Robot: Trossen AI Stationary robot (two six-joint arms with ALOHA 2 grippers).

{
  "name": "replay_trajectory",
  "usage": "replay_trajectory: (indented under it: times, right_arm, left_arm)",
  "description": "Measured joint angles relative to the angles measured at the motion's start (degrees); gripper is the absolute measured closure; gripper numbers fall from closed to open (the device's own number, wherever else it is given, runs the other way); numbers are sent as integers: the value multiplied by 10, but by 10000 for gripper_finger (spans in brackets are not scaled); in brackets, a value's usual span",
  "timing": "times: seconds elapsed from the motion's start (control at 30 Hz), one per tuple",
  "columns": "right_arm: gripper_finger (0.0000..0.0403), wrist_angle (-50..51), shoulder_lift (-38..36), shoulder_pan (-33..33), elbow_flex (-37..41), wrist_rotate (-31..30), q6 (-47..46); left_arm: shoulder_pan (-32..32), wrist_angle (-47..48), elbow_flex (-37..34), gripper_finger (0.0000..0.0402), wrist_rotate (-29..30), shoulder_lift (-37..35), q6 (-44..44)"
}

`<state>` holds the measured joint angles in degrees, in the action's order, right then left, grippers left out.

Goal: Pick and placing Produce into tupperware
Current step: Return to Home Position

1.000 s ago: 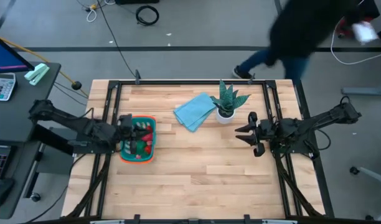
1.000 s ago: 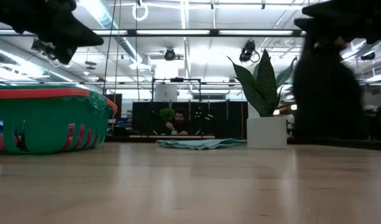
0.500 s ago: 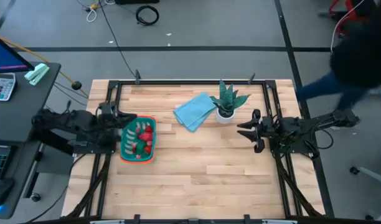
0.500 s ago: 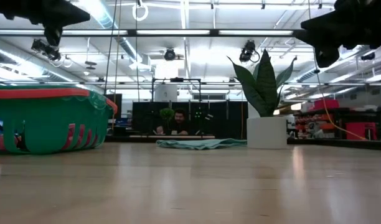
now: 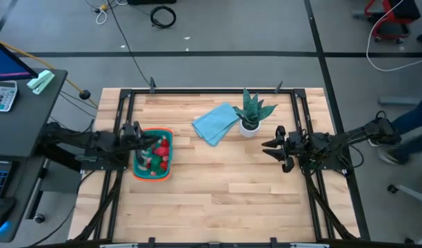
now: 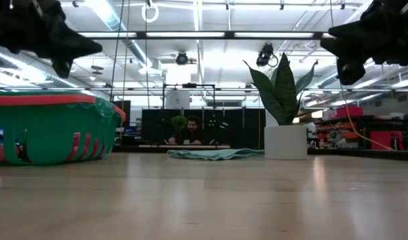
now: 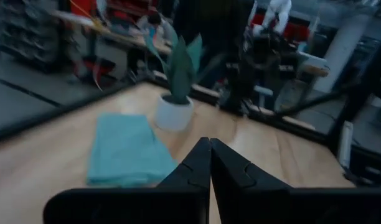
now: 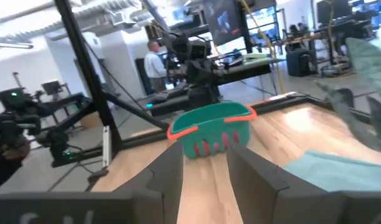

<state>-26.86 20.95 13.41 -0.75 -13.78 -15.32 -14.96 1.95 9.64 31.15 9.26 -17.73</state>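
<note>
The teal tupperware (image 5: 152, 177) with its orange rim sits near the table's left edge, also in the low view (image 6: 51, 130) and the right wrist view (image 8: 210, 135). Red, pink and green produce (image 5: 156, 148) lies inside it. My left gripper (image 5: 136, 132) (image 6: 61, 63) hovers above the tupperware's left rim, shut and empty, fingers closed together (image 7: 210, 152). My right gripper (image 5: 274, 147) (image 6: 351, 63) hangs above the table's right side, open and empty (image 8: 206, 152), pointing at the tupperware.
A light blue folded cloth (image 5: 216, 122) (image 7: 125, 152) and a spiky green potted plant (image 5: 251, 114) (image 6: 284, 127) stand at the far middle of the table. The black frame rails (image 5: 121, 110) run along the table's edges. Bare wood lies between tupperware and right gripper.
My left gripper drew back from over the tupperware toward the table's left edge and rose, then came back right and lower, to the tupperware's left rim. It stayed shut. A person beyond the far right corner walked off to the right.
</note>
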Motion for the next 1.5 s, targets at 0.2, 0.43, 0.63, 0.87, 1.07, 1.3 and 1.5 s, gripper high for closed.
replay_trajectory:
  times: [0.2,0.43,0.63,0.87,1.07,1.3,1.5]
  right_arm:
    - [270,-4,0,0,2,4,13]
    - [270,1,0,0,2,2,20]
    - [270,29,0,-1,2,-11,12]
    - [270,73,0,-1,2,-11,-62]
    - [270,74,0,-1,2,-11,-83]
    - [270,74,0,-1,2,-11,-82]
    - [270,74,0,-1,2,-11,-81]
  left_arm:
    - [0,-19,-50,385,-18,1,-41]
    - [0,-38,-64,395,-18,0,-14]
    - [0,-23,-64,377,-23,0,4]
    - [0,4,-64,391,-60,1,5]
    - [0,9,-64,393,-113,1,39]
    - [0,37,-61,370,-155,1,67]
    - [0,42,-60,373,-186,1,79]
